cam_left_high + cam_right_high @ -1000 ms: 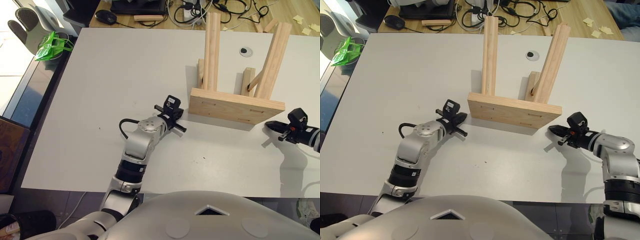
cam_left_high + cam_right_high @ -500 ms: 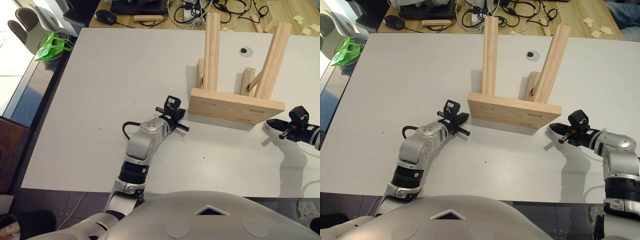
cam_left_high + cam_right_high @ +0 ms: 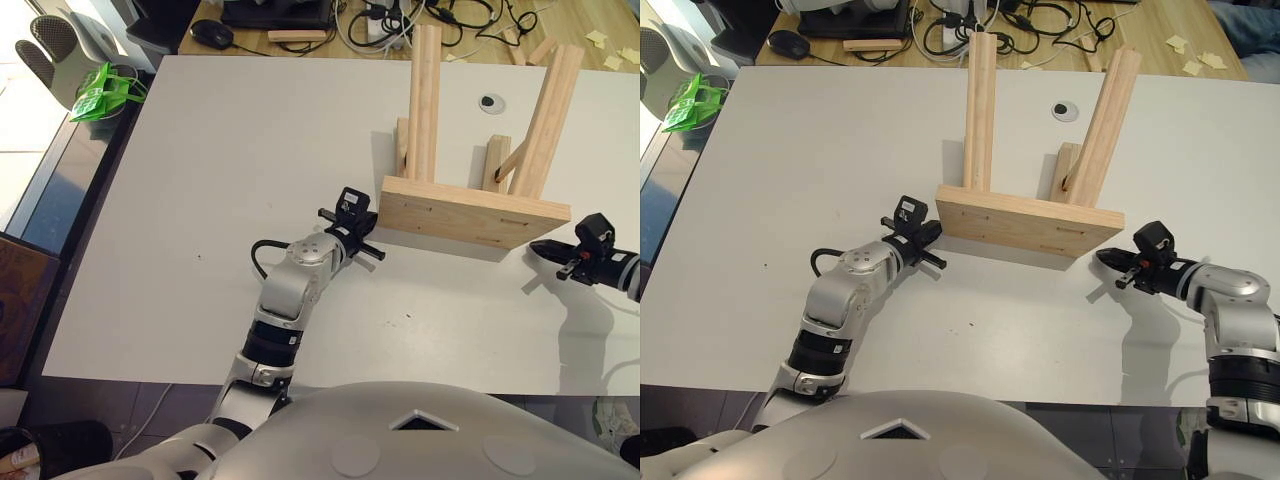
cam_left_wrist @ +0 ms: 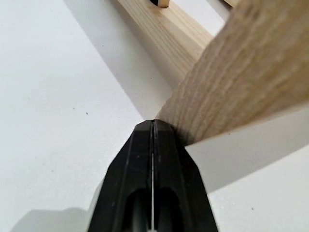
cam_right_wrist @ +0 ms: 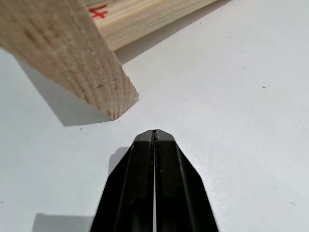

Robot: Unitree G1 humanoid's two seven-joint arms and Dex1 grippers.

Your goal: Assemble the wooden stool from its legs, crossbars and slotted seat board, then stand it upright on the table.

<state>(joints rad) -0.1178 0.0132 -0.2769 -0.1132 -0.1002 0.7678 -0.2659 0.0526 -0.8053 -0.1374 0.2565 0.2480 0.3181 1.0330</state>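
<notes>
Head cameras up high, both eyes looking forward and down across the white tabletop (image 3: pixel 250 130). It's a wide view, and the pair share nearly the whole scene, offset slightly sideways. The left wrist camera sits just behind the left claw (image 4: pixel 152 126), staring along it, very near one corner of the seat board (image 4: pixel 241 72). The right wrist camera does the same behind the right claw (image 5: pixel 154 136), with the board's other end close ahead.

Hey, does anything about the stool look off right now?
Yes. The stool isn't standing: its seat board seems to rest on edge on the table, with the legs pointing away from the robot instead of down.
</notes>
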